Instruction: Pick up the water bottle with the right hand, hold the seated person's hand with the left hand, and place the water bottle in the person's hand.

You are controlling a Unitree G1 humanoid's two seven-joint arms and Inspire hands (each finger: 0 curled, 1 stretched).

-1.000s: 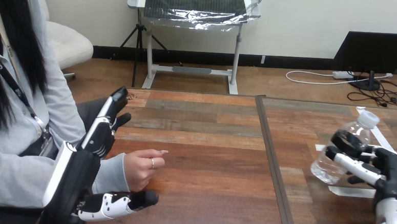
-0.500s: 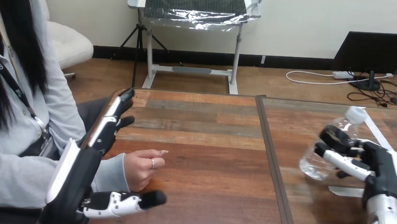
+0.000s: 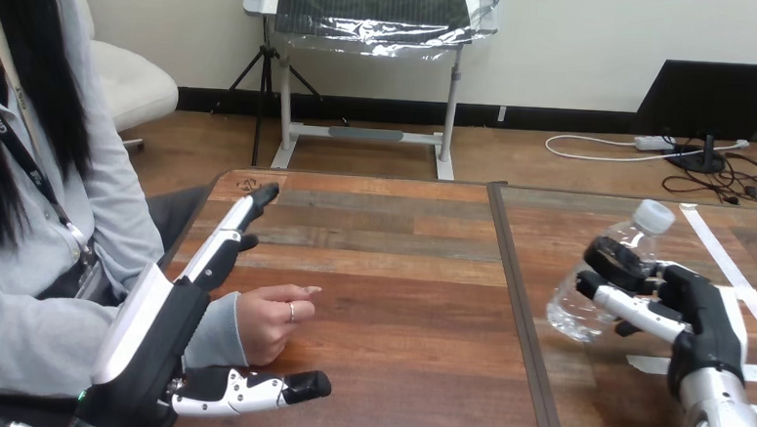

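A clear water bottle with a white cap hangs tilted above the right half of the table, my right hand shut on its middle. The person's hand rests on the table at the left, loosely curled with one finger pointing right. My left hand is open around it: straight fingers reach past its far side, the thumb lies along its near side. I see no contact between my left hand and the person's hand.
White tape strips mark the table's right part, behind and under my right hand. A dark seam runs front to back between the table's two halves. The person sits at the left edge.
My right hand has carried the bottle leftward. My left hand's fingers have stayed open, tilted down and moved right beside the person's hand, which has stayed still.
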